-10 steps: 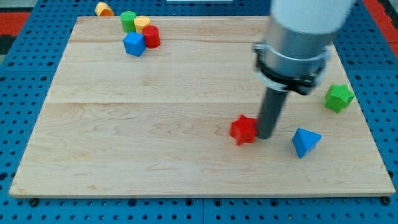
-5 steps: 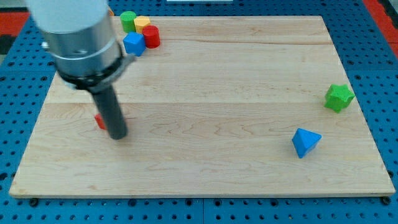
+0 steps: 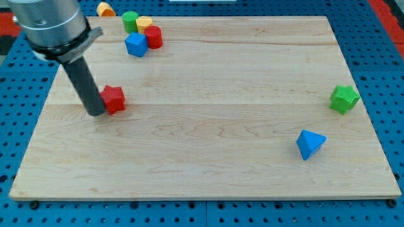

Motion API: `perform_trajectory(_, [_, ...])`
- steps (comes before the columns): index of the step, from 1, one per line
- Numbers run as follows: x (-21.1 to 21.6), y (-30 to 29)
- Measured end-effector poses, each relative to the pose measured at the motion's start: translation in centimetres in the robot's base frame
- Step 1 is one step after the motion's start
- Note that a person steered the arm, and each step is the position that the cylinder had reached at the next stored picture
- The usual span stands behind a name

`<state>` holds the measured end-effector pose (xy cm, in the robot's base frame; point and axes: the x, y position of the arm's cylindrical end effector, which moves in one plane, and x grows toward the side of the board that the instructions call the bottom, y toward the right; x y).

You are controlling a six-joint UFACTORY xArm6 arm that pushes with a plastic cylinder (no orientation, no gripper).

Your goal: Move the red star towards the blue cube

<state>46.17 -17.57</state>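
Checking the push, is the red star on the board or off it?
On: the red star lies flat on the wooden board, my tip at its left.

Wooden board (image 3: 252, 176) on blue pegboard (image 3: 391, 69)

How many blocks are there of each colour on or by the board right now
Red: 2, star and cylinder
Blue: 2, cube and pyramid
Green: 2, cylinder and star
Yellow: 1
Orange: 1
Total: 8
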Motion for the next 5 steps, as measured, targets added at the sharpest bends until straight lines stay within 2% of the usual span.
perform_trajectory(2, [-3.4, 8.2])
perform_trajectory(3, [-5.5, 9.0])
perform_trajectory(5, [-7.2, 1.2])
